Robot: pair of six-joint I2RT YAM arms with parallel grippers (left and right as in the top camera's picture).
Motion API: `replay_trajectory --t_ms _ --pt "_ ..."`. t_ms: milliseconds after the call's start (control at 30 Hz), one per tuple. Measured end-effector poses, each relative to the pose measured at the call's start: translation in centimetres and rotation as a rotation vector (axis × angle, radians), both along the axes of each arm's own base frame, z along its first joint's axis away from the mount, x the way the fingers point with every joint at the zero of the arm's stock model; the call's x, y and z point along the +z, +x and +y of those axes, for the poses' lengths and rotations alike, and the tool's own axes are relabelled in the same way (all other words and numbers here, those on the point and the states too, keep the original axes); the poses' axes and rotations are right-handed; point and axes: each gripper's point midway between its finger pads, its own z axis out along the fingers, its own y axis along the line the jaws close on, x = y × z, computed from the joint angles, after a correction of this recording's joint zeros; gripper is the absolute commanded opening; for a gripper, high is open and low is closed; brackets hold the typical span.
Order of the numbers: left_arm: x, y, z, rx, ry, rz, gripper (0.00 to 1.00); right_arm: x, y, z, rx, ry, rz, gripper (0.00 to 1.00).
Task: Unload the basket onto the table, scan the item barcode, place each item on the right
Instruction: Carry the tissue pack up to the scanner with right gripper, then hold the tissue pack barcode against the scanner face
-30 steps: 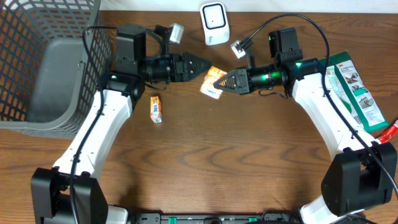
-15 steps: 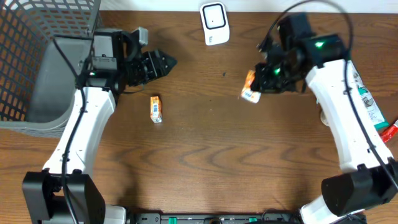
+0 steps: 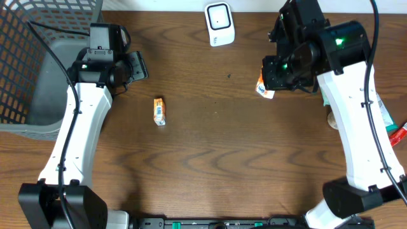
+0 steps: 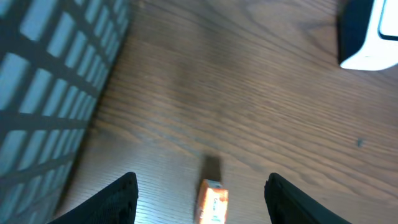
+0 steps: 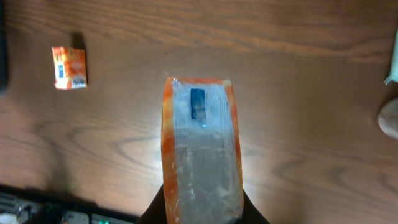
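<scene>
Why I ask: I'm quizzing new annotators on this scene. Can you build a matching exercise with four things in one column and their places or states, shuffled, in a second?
Column one:
1. wrapped orange packet
2. small orange box
3. white scanner
4. left gripper

Column two:
A. open, holding nothing
B. at the far edge of the table
C. clamped in the right gripper
D. lying loose on the table

Pairs: 1-C, 2-D, 3-B, 4-A
</scene>
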Motion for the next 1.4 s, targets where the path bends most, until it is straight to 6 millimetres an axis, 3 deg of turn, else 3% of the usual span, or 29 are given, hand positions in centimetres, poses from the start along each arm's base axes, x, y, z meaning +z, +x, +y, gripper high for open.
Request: replay_trajectory --t_ms 67,167,500,700,1000,1400 --pt "0.0 0.0 0.3 0.008 0.015 -0.001 0.73 0.6 0.7 0.1 -0.004 -0.008 -0.001 0.01" --pt "0.0 0.0 0.6 0.013 0.031 -0.001 0.84 0.9 3.3 1.1 -0.002 0.003 -0.045 0.01" --pt "0.0 0.0 0.7 0.018 0.040 -0.002 0.85 -3.9 11.4 4.0 -0.003 -0.001 -0.099 0.01" --pt "0.0 0.0 0.7 0.018 0.040 -0.002 0.85 -4.9 16.7 5.3 -0.050 0.017 -0.241 0.01" --pt "0.0 0.0 0.9 0.022 0.046 -0.002 0.85 -6.3 20.5 6.3 -0.100 0.047 -0.321 0.01" --pt "0.0 0.0 0.9 0.022 0.046 -0.002 0.85 -4.2 24.0 6.9 -0.138 0.089 -0.484 0.01"
